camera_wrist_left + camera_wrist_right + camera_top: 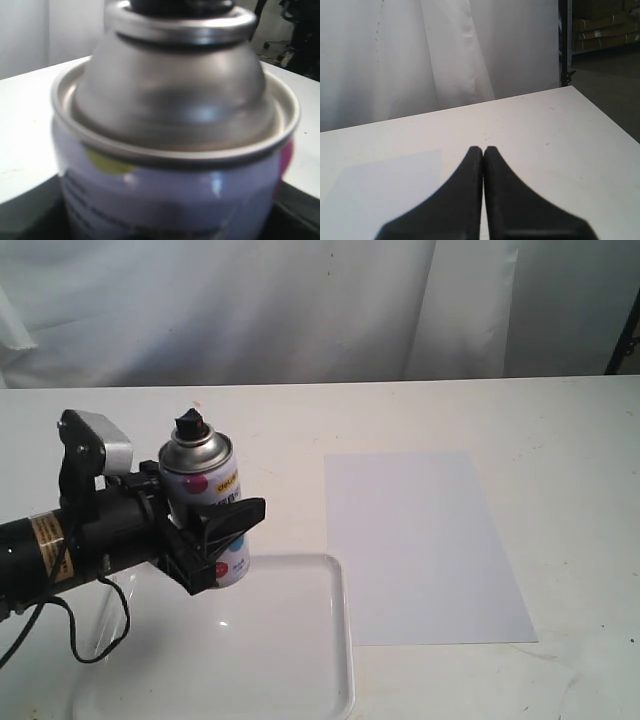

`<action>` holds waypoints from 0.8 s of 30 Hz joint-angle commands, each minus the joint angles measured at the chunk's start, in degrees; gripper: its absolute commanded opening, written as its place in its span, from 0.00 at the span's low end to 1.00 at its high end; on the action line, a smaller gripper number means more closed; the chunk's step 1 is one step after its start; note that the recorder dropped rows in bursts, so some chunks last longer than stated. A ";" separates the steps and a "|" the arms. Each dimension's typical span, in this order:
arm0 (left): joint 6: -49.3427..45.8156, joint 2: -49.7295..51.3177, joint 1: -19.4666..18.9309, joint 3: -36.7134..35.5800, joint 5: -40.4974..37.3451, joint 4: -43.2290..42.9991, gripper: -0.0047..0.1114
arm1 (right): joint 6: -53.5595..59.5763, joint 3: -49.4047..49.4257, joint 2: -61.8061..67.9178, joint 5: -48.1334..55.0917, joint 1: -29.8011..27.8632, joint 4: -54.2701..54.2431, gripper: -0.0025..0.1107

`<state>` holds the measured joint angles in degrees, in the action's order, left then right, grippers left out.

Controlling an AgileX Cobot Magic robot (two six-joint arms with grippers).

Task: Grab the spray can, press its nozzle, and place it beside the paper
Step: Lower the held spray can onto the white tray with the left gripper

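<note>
Exterior: the left end effector (228, 530) pinches the upright spray can (200, 480) at mid-body, with the nozzle (190, 426) above the grip. The paper (420, 545) lies on the worktop (500, 410), well apart from it. Left wrist: the can fills the view. Right wrist: the right end effector (483, 155) is pressed together.

My left arm reaches in level from the side, its gripper (222, 528) clamped around the spray can (200, 465) — my right gripper (483, 151) hangs with fingers (457, 200) pressed together.
</note>
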<state>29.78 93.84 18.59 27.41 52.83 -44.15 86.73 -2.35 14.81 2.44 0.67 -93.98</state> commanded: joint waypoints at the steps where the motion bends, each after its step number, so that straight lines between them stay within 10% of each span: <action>1: -2.34 6.61 -2.04 0.25 12.80 -4.78 0.04 | -0.04 0.13 -0.17 0.46 0.30 0.66 0.02; 24: -11.88 16.43 -5.97 3.86 17.13 -8.33 0.04 | -0.24 0.13 -0.17 0.46 0.30 0.24 0.02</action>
<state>19.07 110.57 14.65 30.39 67.09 -53.97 86.73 -2.35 14.81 2.44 0.67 -93.98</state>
